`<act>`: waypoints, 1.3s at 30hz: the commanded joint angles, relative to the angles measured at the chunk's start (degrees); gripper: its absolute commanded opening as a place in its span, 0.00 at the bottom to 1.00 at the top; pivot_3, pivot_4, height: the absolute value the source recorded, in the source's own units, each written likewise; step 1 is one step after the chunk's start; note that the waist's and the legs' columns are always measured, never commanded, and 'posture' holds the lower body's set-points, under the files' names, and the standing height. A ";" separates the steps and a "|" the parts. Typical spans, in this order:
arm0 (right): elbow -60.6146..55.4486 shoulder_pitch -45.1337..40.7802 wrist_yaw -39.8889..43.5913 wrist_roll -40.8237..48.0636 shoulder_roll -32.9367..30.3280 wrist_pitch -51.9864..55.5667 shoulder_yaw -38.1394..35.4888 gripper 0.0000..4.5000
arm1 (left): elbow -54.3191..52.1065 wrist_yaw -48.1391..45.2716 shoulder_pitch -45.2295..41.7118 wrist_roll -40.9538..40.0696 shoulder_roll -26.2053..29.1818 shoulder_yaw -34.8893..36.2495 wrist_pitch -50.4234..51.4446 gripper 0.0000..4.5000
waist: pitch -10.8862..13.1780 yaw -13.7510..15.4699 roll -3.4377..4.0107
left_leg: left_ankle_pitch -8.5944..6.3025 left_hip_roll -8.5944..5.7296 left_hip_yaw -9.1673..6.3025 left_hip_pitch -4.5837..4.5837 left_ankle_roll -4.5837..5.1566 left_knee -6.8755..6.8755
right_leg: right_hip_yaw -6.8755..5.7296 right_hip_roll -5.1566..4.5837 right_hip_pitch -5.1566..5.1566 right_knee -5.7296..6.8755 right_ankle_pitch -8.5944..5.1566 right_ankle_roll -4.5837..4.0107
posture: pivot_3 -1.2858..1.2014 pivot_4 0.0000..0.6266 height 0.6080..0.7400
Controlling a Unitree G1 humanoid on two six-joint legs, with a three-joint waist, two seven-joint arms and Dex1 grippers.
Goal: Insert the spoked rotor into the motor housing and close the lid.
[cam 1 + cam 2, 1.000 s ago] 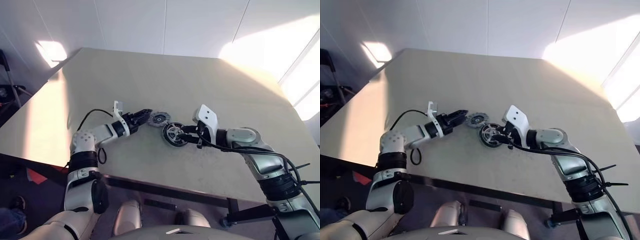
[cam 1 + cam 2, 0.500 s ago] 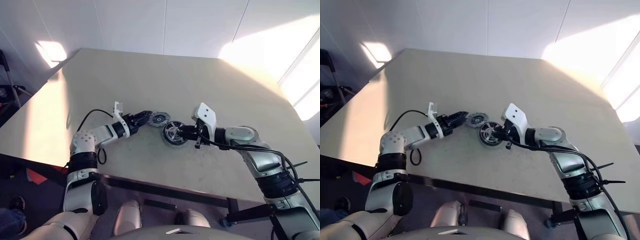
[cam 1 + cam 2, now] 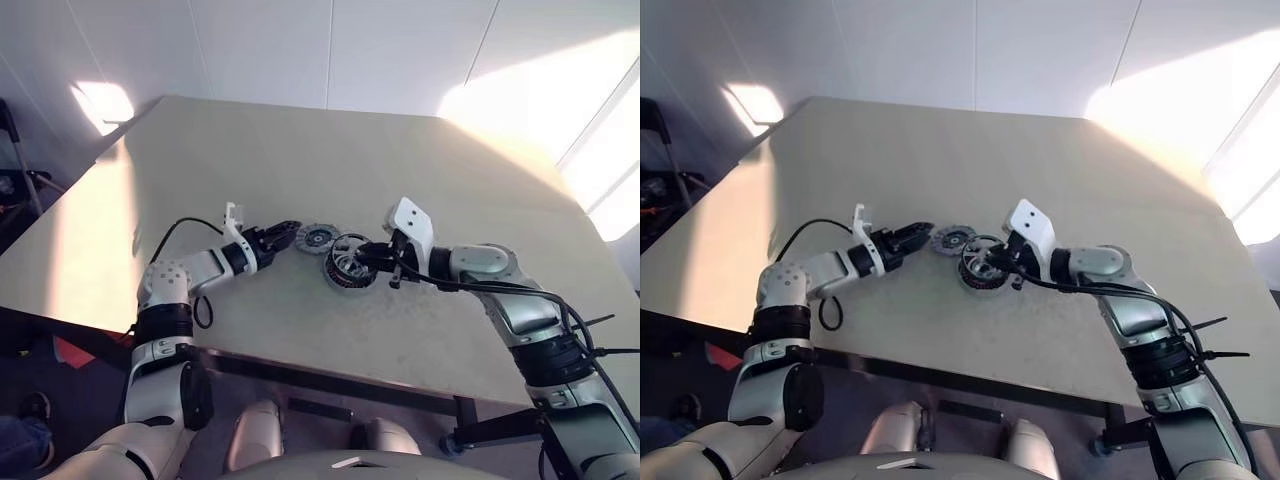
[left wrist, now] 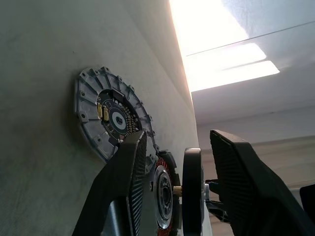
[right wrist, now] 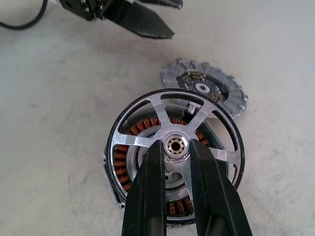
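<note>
My right gripper (image 5: 174, 162) pinching the rotor (image 5: 174, 139) over the housing (image 5: 129, 162), lid (image 3: 318, 237) flat beyond my half-open, empty left fingers (image 4: 129, 187), pale beige table (image 3: 300, 150), white wall panels (image 3: 330, 45).

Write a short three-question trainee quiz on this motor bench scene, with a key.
1. True or false: the rotor is held by the right gripper above the housing.
2. Where is the lid? A) on the housing B) flat on the table beside the housing C) in the left gripper
3. Fill in: the left gripper's jaws stand ____ and hold nothing.

Key: 1 true; 2 B; 3 open.
</note>
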 commanded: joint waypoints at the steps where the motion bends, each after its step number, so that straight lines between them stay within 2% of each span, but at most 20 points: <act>1: -0.06 -0.28 0.10 -0.60 -0.32 -1.72 -0.14 0.08 | -1.89 -0.16 -0.58 -0.14 0.22 -0.63 -0.40 0.49 | 0.00 0.00 0.00 | 0.00 0.00 0.00 0.00 0.01 0.00 | 0.00 0.00 0.01 0.00 0.00 0.00 | 0.52 0.00 1.00; 20: -0.07 -0.06 0.91 -0.99 -1.36 -1.67 -0.23 0.08 | -0.62 -1.89 -0.14 1.43 0.81 -2.16 -2.22 0.49 | 0.00 0.06 0.00 | -0.01 0.00 0.00 0.01 0.02 0.01 | 0.00 0.00 0.03 0.00 0.00 0.00 | 0.52 0.00 1.00; 25: -2.07 -1.31 0.15 0.61 0.03 -2.10 -2.03 0.46 | -0.23 -2.34 0.02 1.72 1.13 -2.45 -2.69 0.49 | 0.00 0.00 0.00 | -0.01 0.00 0.00 0.01 0.02 0.01 | 0.00 0.00 0.02 0.00 0.00 0.00 | 0.52 0.00 1.00; 32: -4.80 -3.61 -0.22 5.42 1.65 -0.02 -5.23 0.46 | 0.60 -3.17 -0.06 2.57 1.32 -2.86 -3.30 0.49 | 0.00 -0.02 0.00 | -0.01 0.02 0.00 0.02 0.01 0.01 | 0.00 0.00 0.00 0.03 0.00 0.00 | 0.52 0.00 1.00; 39: -0.55 -2.41 -0.59 3.10 2.24 -0.73 -2.77 0.46 | 1.94 -4.64 -0.20 3.81 1.85 -3.36 -4.45 0.49 | -0.01 0.03 0.00 | 0.00 0.00 0.00 0.01 0.00 0.01 | 0.00 0.00 0.02 0.02 0.00 0.00 | 0.52 0.00 1.00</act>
